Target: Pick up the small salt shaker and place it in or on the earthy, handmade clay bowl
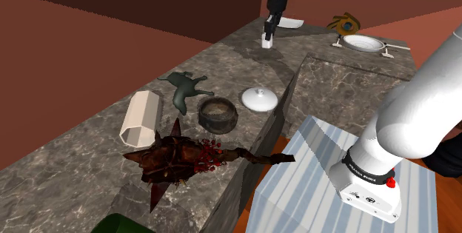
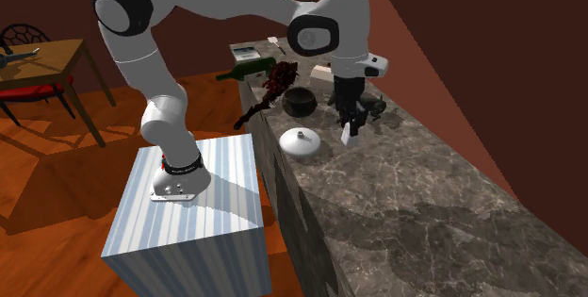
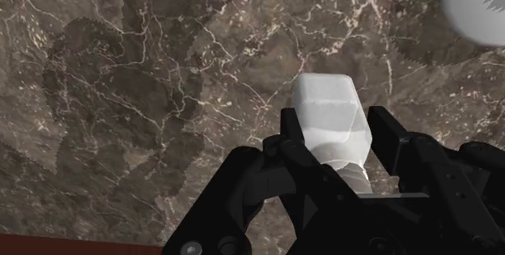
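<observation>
clearly the gripper is pinching the white salt shaker across its flat sides, likely proving light, stiff, slippery.

Arm is showing glossy white, rounded shells, and dark grey rings are separating them at the joints. A black band is carrying small white lettering just above the base. The pale grey base flange is showing small dark screw holes and a red dot. A flat pale tab is sticking out beside the hand. Gripper is appearing all black and blocky, with squared fingers and a faceted housing.
</observation>
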